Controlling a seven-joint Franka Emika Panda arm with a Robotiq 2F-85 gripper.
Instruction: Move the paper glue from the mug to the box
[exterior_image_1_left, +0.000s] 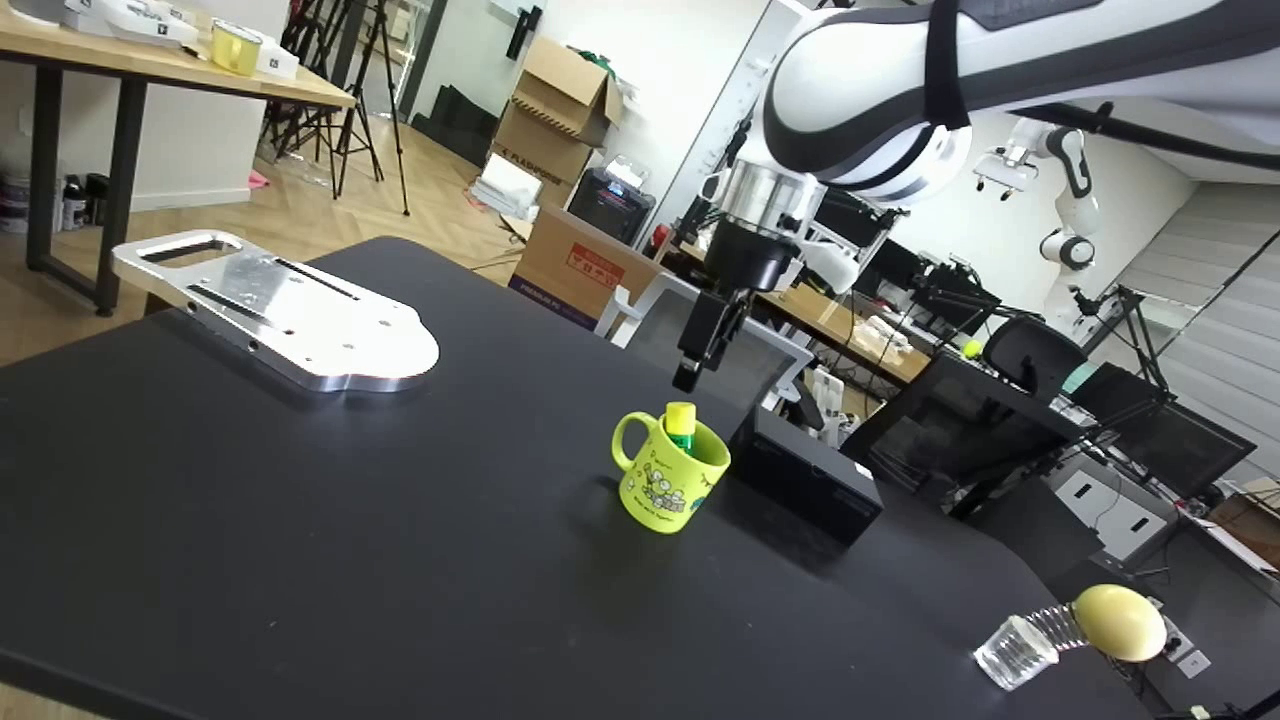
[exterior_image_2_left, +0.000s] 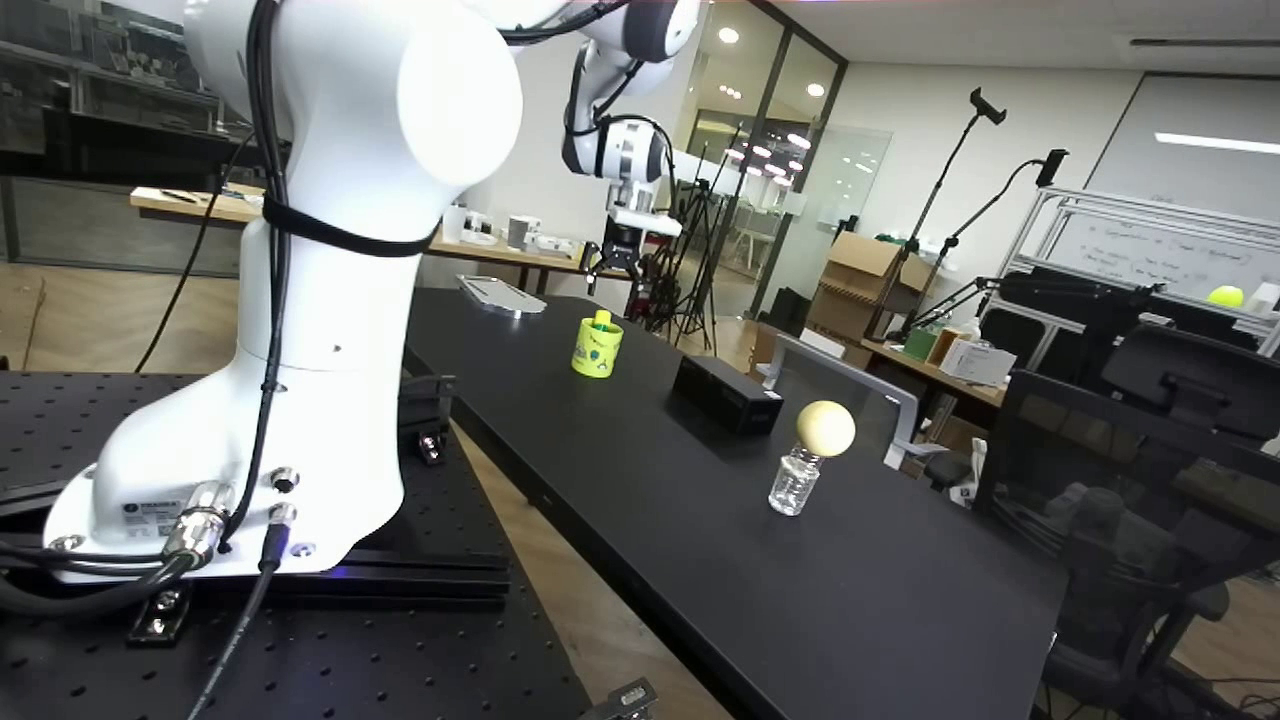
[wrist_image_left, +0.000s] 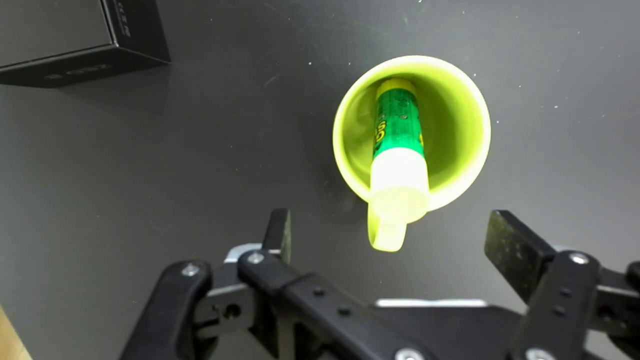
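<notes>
ROBOTICS LAB, WITH OFFICE FITTINGS

Class of place: indoor research lab. Evidence, by group:

Robot equipment: robot arm (exterior_image_2_left: 330, 320), white, on black rails (exterior_image_2_left: 440, 578) above a perforated plate (exterior_image_2_left: 420, 660), with cables (exterior_image_2_left: 264, 110) strapped along its side; second robot arm (exterior_image_1_left: 1080, 213), white, across the room, in an exterior view.

Camera-type supports: tripods (exterior_image_1_left: 312, 45), black, in both exterior views; clamp-headed stands (exterior_image_2_left: 988, 106), slim.

Office fittings: monitors (exterior_image_1_left: 1170, 430), black; mesh chair (exterior_image_2_left: 1110, 470), black; whiteboard (exterior_image_2_left: 1180, 170), handwritten upon; glass partition (exterior_image_2_left: 800, 110).

Storage: cardboard cartons (exterior_image_1_left: 560, 75), brown, stacked.

Floor (exterior_image_1_left: 455, 160): wood-look, herringbone.
</notes>
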